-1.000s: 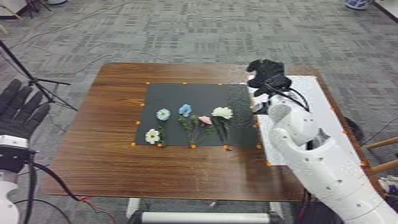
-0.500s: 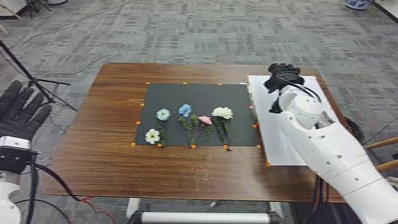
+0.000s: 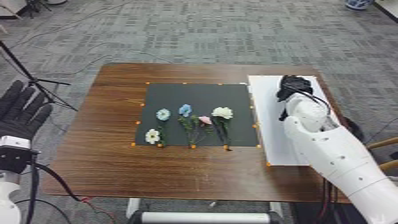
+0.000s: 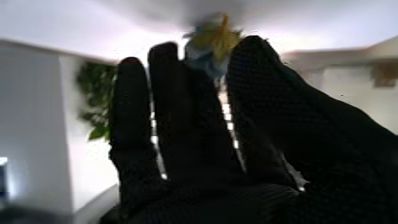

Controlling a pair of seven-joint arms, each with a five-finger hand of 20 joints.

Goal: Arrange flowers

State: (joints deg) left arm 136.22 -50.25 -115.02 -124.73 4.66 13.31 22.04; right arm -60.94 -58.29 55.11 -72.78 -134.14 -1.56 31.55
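In the head view my left hand (image 3: pixel 25 112) rests at the left edge with its fingers spread open. My right hand (image 3: pixel 293 89) is over the far part of the white board (image 3: pixel 282 140). The right wrist view shows my right hand (image 4: pixel 191 145) with straight fingers and the thumb beside them. A blurred blue and yellow thing (image 4: pixel 213 45) appears beyond the fingertips; contact is unclear. On the dark mat (image 3: pixel 191 92) lie a small white flower (image 3: pixel 153 136), a pale blue flower (image 3: pixel 163 114), a blue flower (image 3: pixel 185 109), a pink flower (image 3: pixel 205 120) and a larger white flower (image 3: pixel 222 113).
The brown table (image 3: pixel 169 172) carries the mat and, to its right, the board. Small orange markers line their edges. A black stand (image 3: pixel 35 80) is left of the table, and a wooden chair (image 3: pixel 384 155) is at its right.
My right hand has moved right, from beside the mat's far right corner onto the white board. My left hand and the flowers on the mat keep their places.
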